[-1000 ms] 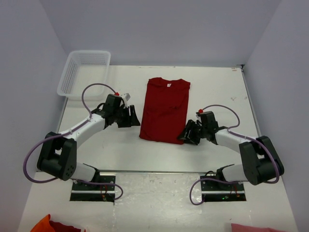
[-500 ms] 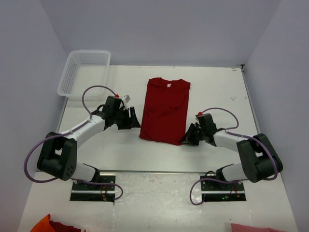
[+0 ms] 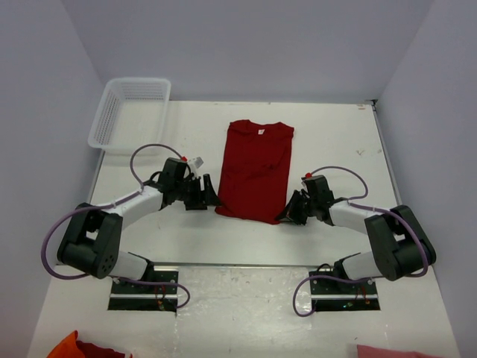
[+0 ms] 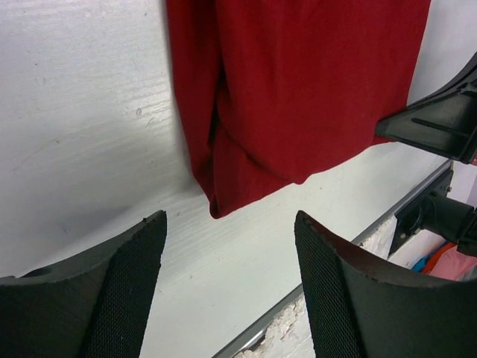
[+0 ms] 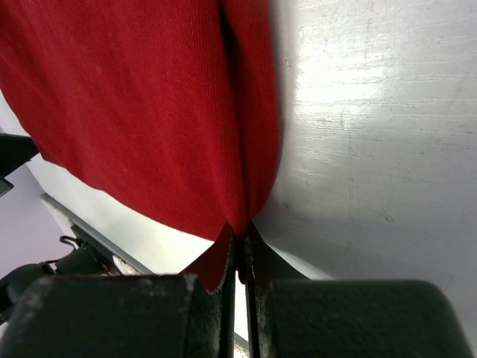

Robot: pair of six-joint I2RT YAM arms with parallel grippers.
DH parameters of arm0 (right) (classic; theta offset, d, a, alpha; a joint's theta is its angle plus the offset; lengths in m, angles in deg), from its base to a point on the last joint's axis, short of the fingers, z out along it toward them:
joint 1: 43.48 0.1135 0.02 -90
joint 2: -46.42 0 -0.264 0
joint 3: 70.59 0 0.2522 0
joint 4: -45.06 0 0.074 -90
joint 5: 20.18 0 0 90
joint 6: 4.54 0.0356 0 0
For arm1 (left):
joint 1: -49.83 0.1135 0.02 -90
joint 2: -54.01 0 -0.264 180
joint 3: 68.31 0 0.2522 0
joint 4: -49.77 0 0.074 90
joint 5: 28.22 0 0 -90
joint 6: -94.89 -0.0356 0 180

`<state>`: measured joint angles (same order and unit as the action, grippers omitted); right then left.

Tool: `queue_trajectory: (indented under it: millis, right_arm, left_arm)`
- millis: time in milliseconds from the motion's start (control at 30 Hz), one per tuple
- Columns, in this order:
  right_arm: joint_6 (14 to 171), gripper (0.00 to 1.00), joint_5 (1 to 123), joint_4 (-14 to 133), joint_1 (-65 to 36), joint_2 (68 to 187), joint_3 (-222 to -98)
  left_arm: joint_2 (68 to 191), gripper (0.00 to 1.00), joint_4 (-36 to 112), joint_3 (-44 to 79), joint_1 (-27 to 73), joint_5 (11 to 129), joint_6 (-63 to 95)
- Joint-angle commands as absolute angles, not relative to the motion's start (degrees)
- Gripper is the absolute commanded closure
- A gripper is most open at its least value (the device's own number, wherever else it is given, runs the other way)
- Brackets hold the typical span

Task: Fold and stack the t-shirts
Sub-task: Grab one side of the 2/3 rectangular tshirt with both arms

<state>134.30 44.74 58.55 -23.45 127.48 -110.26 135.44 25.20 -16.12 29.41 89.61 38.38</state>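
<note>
A dark red t-shirt [image 3: 256, 170] lies flat in the middle of the white table [image 3: 335, 142]. It is folded into a long strip. Its neck, with a little white label [image 3: 261, 131], is at the far end. The right gripper [image 5: 238, 242] pinches the near right corner. The left gripper [image 4: 229, 224] has its fingers spread wide just beside the near left corner, not touching it.

No readable text or markings.
</note>
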Motion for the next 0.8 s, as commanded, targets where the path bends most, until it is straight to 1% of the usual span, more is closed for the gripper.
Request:
queue_trajectory:
  millis: [0,533,767]
  right_arm:
    - [133.54,1.00,47.23,59.26,-22.91,128.51,-109.92]
    - [133.28,1.00,47.32,59.26,-22.91,127.45,-109.40]
    - [133.27,1.00,47.76,59.26,-22.91,126.84,-109.22]
  left_arm:
    - [136.27,0.29,29.85,-17.02,29.00,91.75,39.69]
    - [146.73,0.34,34.95,-16.50,25.84,88.06,42.41]
    - [148.49,0.51,34.95,-16.50,25.75,87.35,42.50]
